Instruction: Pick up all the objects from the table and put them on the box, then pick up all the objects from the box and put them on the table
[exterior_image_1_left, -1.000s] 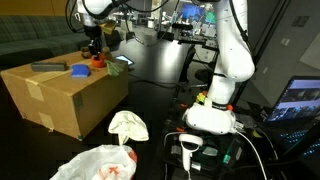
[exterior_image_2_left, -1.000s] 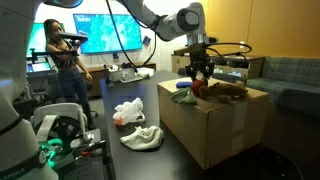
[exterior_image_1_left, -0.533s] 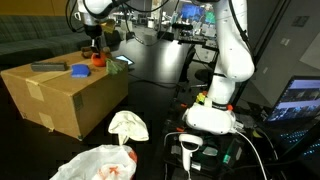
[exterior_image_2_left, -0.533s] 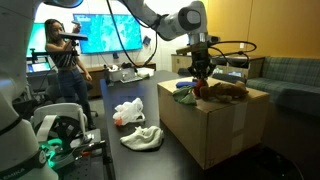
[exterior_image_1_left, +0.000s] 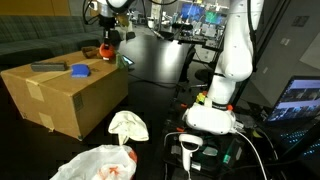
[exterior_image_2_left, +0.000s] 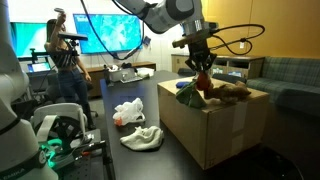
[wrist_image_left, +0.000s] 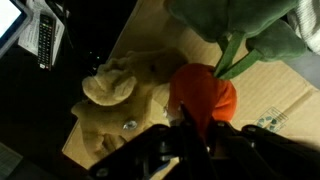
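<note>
- Black bench carries the cardboard box
- Fingers clamped on the small orange-red item, which hangs just above the box top, near the brown lump
- Risk: rounded body, grip looks shallow; a slip could send it rolling off the box

No text can be read except "EMIKA" on the white arm. The red print on the white plastic bag at the lower left is too blurred to make out, as are the lit laptop screen at the right edge and the printed white sheet at the upper left of the wrist view.
</note>
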